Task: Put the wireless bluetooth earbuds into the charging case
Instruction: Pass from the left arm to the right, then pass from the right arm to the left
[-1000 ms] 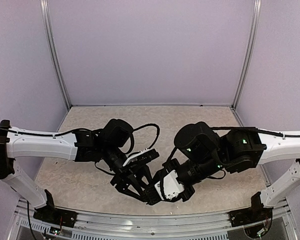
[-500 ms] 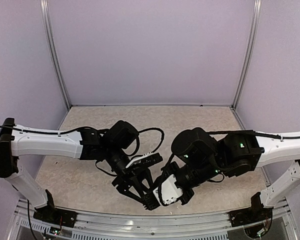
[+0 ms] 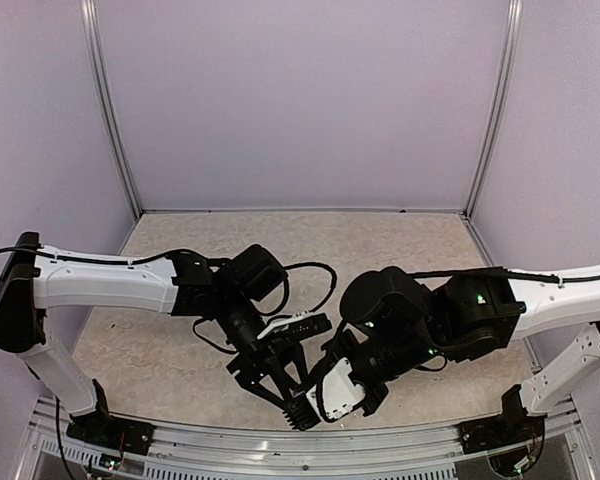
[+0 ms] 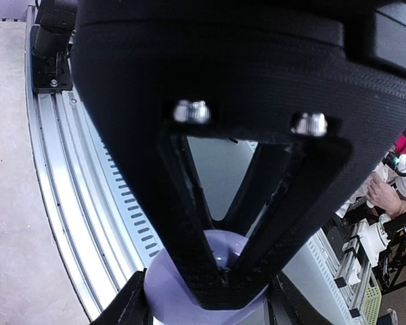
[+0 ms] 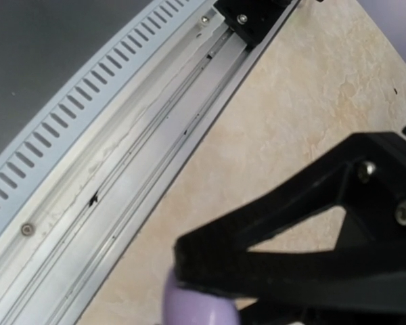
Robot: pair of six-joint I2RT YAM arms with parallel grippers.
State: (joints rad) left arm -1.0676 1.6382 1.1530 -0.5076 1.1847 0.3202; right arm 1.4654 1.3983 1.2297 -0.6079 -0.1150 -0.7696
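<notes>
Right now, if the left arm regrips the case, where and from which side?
Pinch the case across its rounded flanks, where the left fingers sit now, from the side away from the right gripper, whose tips meet on its exposed face; probably keep that clear.

I see a black gripper finger [image 5: 291,261] lying across the lower right, its tip over a round lilac thing [image 5: 196,308]. Left of them, a metal rail [image 5: 142,176] runs beside the beige table [image 5: 311,101].
</notes>
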